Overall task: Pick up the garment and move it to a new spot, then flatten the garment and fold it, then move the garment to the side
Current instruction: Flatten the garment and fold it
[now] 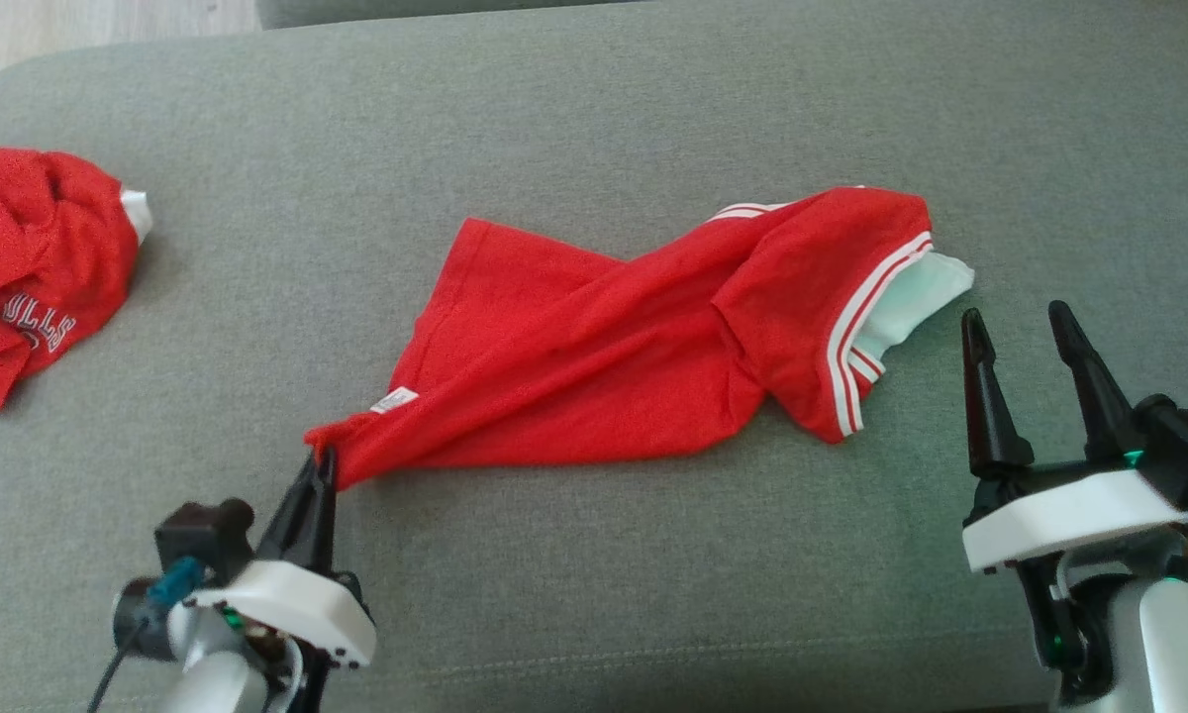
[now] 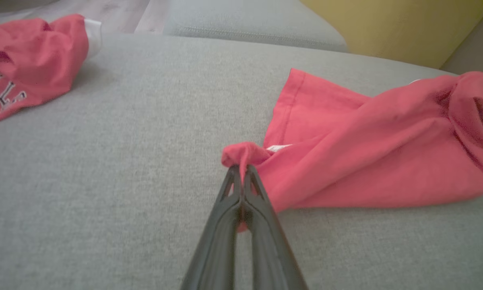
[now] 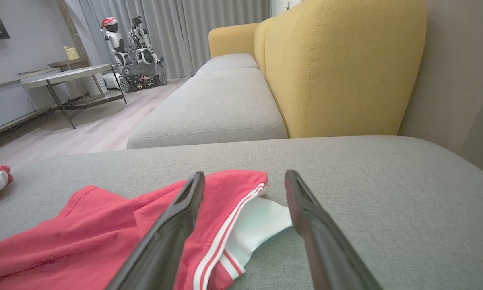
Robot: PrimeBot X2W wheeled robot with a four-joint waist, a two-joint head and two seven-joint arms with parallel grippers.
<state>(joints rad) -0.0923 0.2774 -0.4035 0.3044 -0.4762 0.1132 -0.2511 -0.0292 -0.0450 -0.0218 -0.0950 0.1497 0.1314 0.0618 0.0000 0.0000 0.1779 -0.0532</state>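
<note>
Red garment (image 1: 594, 366) with white-striped trim and pale lining; grey sofa cushion (image 1: 594, 119); second red garment (image 1: 30, 257), upper left, white lettering.

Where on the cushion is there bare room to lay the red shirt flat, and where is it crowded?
Bare cushion: the far strip beyond both garments; the gap between the crumpled garment and the red shirt; the near strip between the left gripper, shut on the shirt's corner, and the open right gripper. Crowded: the left edge and by the striped sleeve.
</note>
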